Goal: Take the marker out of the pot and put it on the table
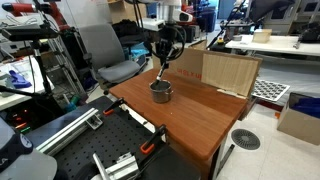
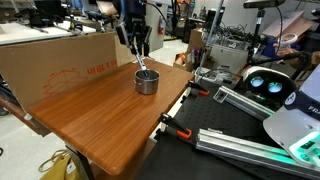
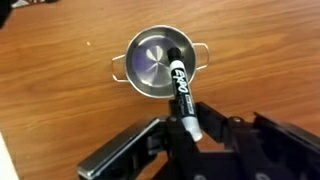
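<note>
The small steel pot (image 1: 161,90) stands on the reddish-brown table (image 1: 195,118), near its far edge; it shows in both exterior views (image 2: 147,81) and in the wrist view (image 3: 160,62). The black marker (image 3: 181,85) leans out of the pot, its lower end inside the pot, its pale upper end between my fingers. It appears as a thin slanted stick in both exterior views (image 1: 162,72) (image 2: 141,64). My gripper (image 3: 192,130) is shut on the marker's upper end, just above the pot (image 1: 166,55) (image 2: 136,48).
A large cardboard panel (image 1: 230,72) (image 2: 60,60) stands along the table's far edge behind the pot. An office chair (image 1: 105,50) is beside the table. A black slotted bench with clamps (image 1: 100,150) (image 2: 230,130) adjoins the table.
</note>
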{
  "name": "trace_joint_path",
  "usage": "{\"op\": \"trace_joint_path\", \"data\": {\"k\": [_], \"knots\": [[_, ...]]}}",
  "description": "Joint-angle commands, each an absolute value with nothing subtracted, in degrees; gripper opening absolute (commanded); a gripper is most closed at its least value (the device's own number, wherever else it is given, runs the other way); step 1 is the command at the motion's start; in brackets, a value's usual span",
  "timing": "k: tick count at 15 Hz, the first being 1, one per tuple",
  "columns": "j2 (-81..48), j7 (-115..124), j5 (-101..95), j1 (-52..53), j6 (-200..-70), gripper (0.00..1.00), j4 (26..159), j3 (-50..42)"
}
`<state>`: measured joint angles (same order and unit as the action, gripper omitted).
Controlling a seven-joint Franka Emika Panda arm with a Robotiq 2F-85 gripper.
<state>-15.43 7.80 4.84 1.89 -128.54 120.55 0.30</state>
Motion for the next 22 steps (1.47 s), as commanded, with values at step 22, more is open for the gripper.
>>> {"op": "trace_joint_path", "data": {"k": [22], "knots": [[-25.4,-6.5,21.9,-13.9,-97.5,0.06,100.7,-7.0]]}}
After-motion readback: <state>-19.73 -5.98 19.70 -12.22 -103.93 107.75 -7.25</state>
